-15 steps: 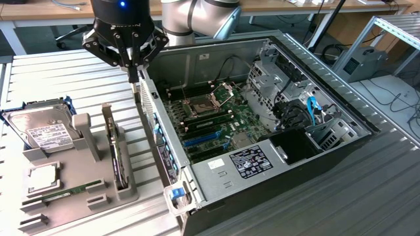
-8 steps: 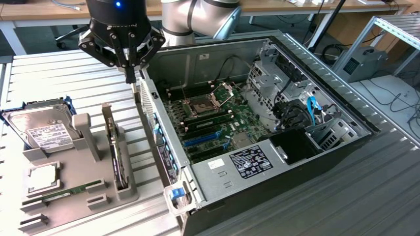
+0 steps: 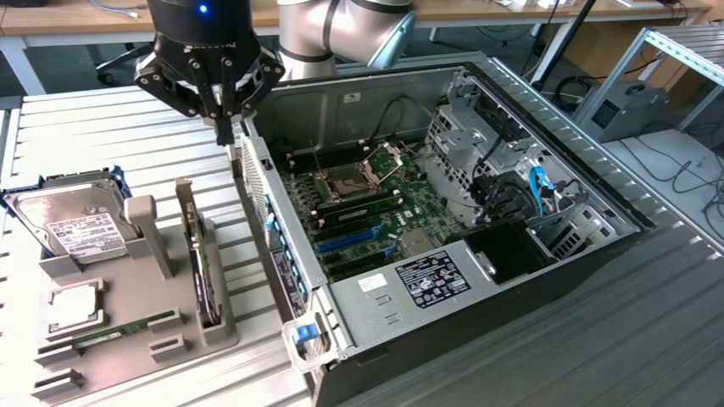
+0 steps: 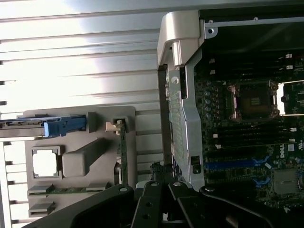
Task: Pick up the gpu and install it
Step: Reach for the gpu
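Observation:
The gpu (image 3: pixel 200 270) stands on its edge in a slot of the grey holder tray (image 3: pixel 142 280), its silver bracket toward the far end. In the wrist view the gpu (image 4: pixel 122 152) appears edge-on in that tray (image 4: pixel 95 142). My gripper (image 3: pixel 226 136) hangs above the table, shut with nothing between its fingers. It is just beyond the far end of the gpu and beside the rear wall of the open computer case (image 3: pixel 258 195). Its black fingers (image 4: pixel 151 190) point down in the gap between the tray and the case wall (image 4: pixel 183 118).
The tray also holds a hard drive (image 3: pixel 70 225), a CPU (image 3: pixel 75 305) and a RAM stick (image 3: pixel 114 326). The case lies open with its motherboard (image 3: pixel 362 212) and blue slots (image 4: pixel 232 164) exposed. Drive cages and cables (image 3: pixel 509 195) crowd its far side.

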Controlling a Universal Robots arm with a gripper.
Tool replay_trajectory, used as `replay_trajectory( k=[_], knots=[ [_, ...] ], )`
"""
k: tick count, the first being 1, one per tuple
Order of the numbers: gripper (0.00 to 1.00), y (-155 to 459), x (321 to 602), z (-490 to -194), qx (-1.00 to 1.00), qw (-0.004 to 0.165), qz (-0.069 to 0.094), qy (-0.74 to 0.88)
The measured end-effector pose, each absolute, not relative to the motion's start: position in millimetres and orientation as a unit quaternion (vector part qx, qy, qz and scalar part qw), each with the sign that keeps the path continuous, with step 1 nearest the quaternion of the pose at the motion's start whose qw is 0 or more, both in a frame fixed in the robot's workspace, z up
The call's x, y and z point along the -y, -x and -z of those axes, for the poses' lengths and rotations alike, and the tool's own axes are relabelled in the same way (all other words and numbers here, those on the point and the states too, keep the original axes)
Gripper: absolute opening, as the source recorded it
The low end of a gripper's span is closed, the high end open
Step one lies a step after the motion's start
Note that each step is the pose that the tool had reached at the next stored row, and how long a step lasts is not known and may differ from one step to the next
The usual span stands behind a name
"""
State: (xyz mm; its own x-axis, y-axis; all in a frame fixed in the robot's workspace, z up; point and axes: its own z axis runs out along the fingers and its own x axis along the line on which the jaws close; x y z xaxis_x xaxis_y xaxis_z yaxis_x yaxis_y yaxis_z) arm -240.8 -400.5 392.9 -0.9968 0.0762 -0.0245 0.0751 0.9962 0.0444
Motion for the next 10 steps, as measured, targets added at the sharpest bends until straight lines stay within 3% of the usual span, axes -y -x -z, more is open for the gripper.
replay_trajectory(
  k=[10],
  knots=[
    [0.11,241.8,403.4,-392.5,-0.999,0.013,-0.022,-0.038]
  ],
)
